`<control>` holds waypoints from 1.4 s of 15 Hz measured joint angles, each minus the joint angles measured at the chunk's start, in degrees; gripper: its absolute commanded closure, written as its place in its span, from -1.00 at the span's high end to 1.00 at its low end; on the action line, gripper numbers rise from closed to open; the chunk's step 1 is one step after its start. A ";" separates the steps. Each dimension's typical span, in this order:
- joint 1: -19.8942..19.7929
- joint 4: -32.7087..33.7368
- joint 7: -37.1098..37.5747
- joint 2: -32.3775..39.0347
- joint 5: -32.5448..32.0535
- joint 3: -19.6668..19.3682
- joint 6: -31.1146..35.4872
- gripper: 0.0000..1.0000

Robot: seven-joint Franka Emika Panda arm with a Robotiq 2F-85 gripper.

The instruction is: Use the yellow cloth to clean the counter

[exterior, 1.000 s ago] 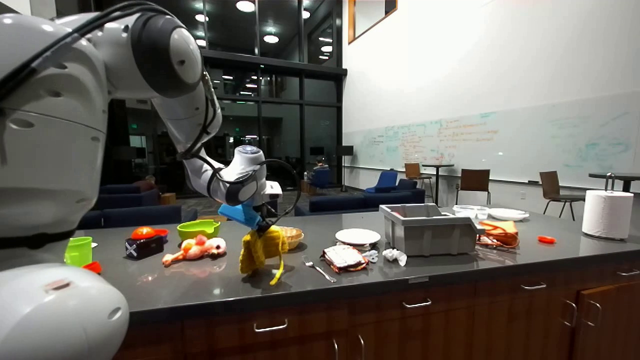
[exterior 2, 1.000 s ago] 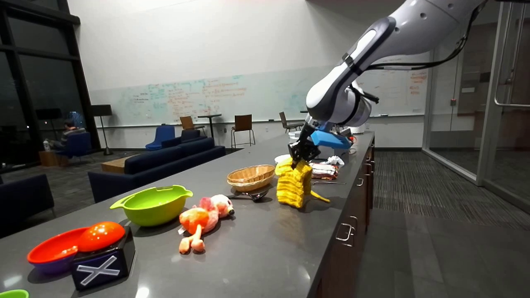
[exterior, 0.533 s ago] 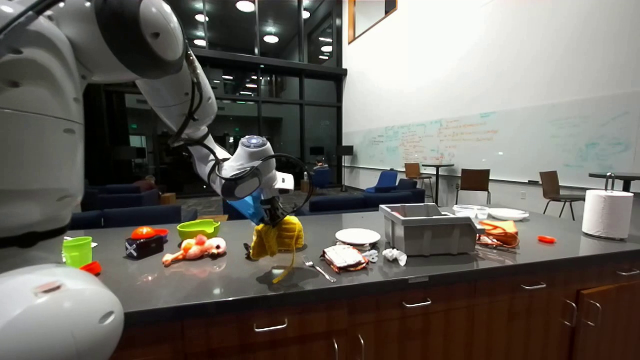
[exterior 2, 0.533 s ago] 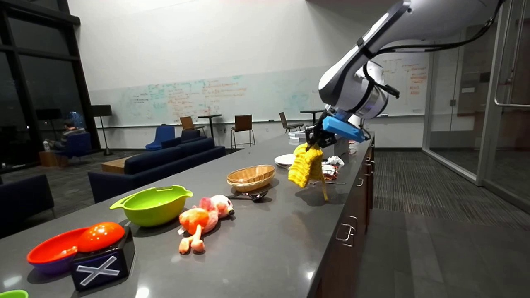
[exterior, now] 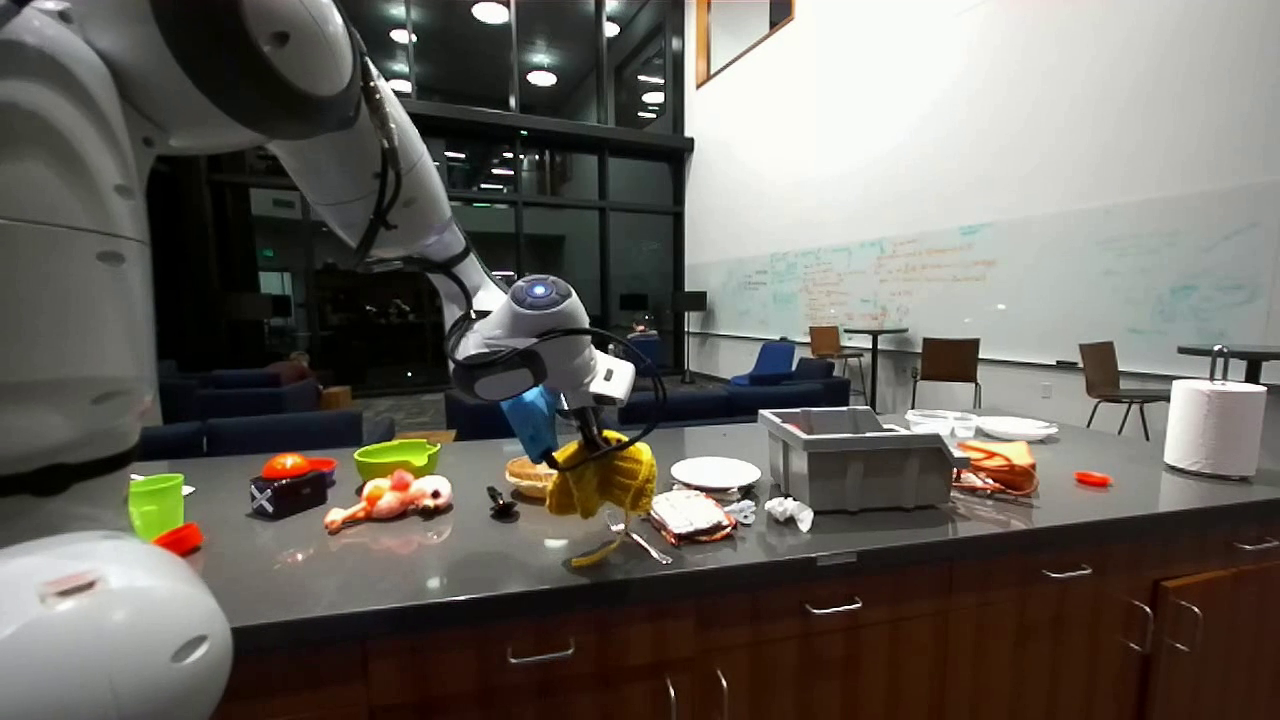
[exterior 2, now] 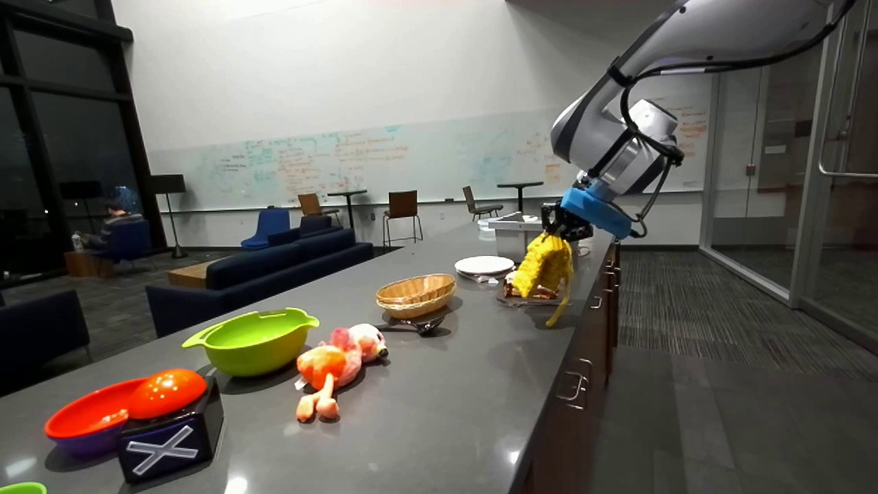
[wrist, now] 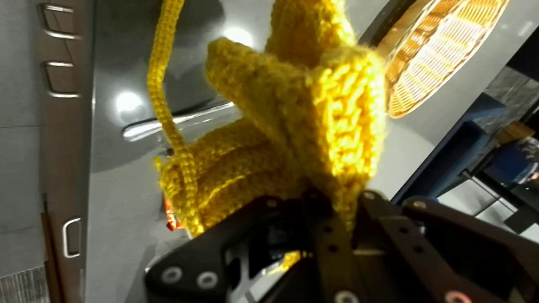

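My gripper (exterior 2: 553,232) is shut on the yellow knitted cloth (exterior 2: 545,267), which hangs folded from the fingertips. In the wrist view the cloth (wrist: 349,113) is pinched between the fingers of the gripper (wrist: 343,210) and fills the middle, with its long strap hanging at the left. In an exterior view the cloth (exterior: 600,482) hangs over the grey counter (exterior: 400,575), by the fork (exterior: 650,545) and a white-and-orange packet (exterior: 690,513). The cloth's body appears to hang clear of the counter; whether the strap's end touches it I cannot tell.
A wicker basket (exterior 2: 416,293), black ladle (exterior 2: 422,325), pink plush bird (exterior 2: 343,363) and green bowl (exterior 2: 257,343) stand on the counter. A white plate (exterior: 715,473), crumpled paper (exterior: 790,512) and a grey bin (exterior: 860,465) lie beyond the cloth. The counter's front edge is near.
My gripper has moved with the cloth to the right in both exterior views, towards the fork and packet. The cloth has risen off the counter. The ladle has come into sight behind it.
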 measured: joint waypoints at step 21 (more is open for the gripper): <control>5.92 -12.44 17.96 8.28 -11.46 -6.64 16.99 -0.95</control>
